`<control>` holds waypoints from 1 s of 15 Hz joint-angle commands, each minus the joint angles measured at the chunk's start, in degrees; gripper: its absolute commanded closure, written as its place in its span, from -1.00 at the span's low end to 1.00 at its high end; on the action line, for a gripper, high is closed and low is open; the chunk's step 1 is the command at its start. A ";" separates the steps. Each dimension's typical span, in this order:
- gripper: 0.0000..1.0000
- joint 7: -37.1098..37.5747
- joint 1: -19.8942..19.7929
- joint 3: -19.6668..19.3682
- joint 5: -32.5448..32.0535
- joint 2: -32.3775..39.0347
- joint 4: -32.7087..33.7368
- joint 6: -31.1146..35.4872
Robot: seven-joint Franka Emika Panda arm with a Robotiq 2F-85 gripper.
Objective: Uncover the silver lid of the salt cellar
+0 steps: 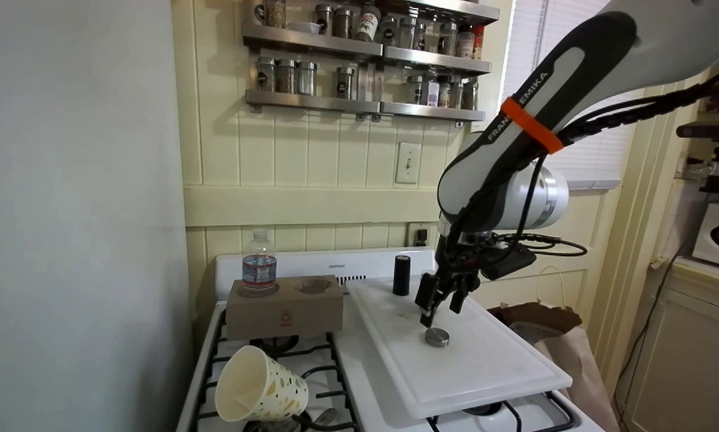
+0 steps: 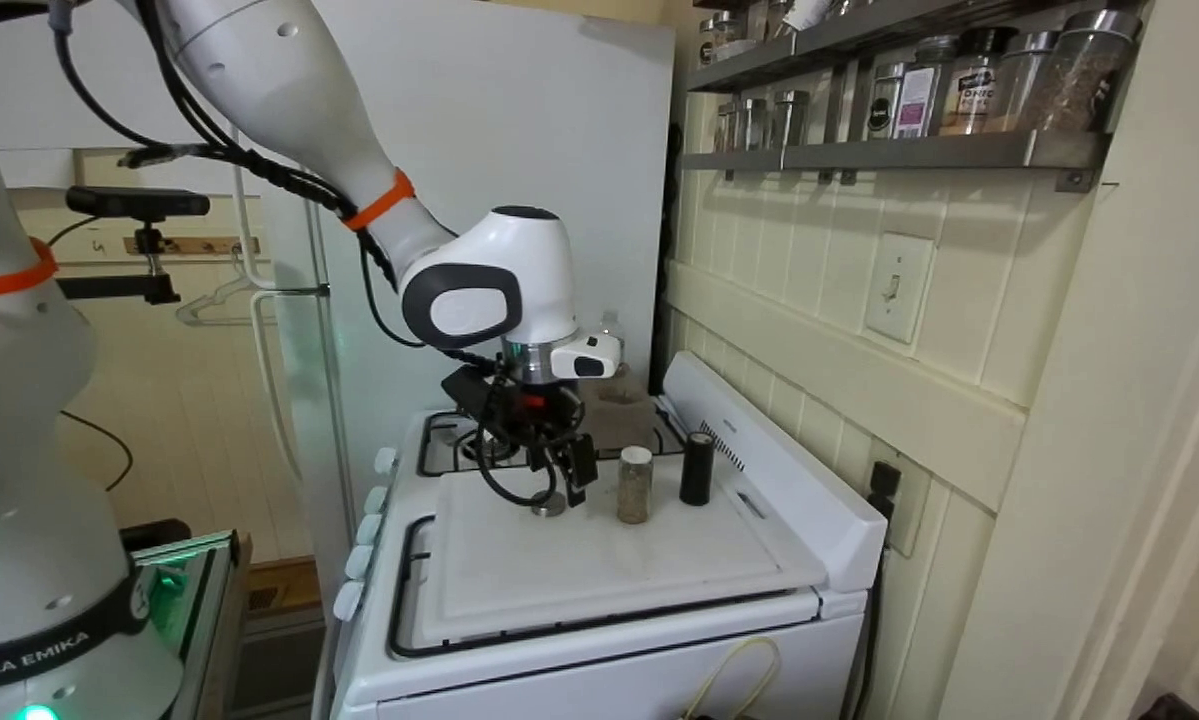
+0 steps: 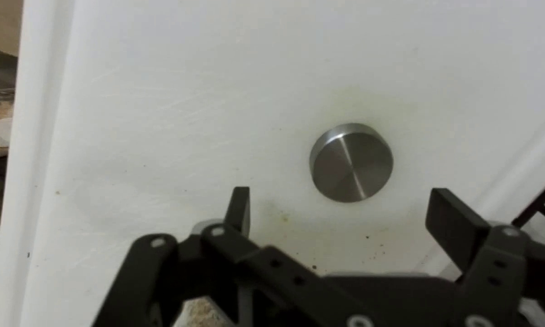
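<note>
The silver lid (image 1: 437, 337) lies flat on the white cutting board (image 1: 473, 384), apart from any shaker. It also shows in an exterior view (image 2: 549, 505), partly behind a cable, and in the wrist view (image 3: 352, 167). The salt cellar (image 2: 635, 487) stands upright on the board with a pale top, to one side of my gripper. A sandy patch at the bottom of the wrist view (image 3: 203, 313) looks like its contents; in one exterior view it is mostly hidden behind the gripper, in the other it shows plainly. My gripper (image 1: 441, 315) is open and empty just above the lid, its fingers (image 3: 340, 193) apart.
A black shaker (image 1: 402, 276) stands upright at the board's back. A cardboard holder (image 1: 284, 315) with a water bottle (image 1: 259, 264) and a tipped paper cup (image 1: 263, 387) are on the stove's burner side. Spice shelves (image 1: 314, 101) hang on the wall.
</note>
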 commanded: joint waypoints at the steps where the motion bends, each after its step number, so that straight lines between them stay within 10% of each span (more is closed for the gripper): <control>1: -1.00 -3.48 0.44 -0.80 6.10 -8.30 0.51 -12.37; 11: -1.00 8.82 -12.82 -6.90 -18.05 -26.20 14.91 -52.40; 15: -1.00 7.23 -12.98 -8.82 -20.34 -26.79 16.21 -50.42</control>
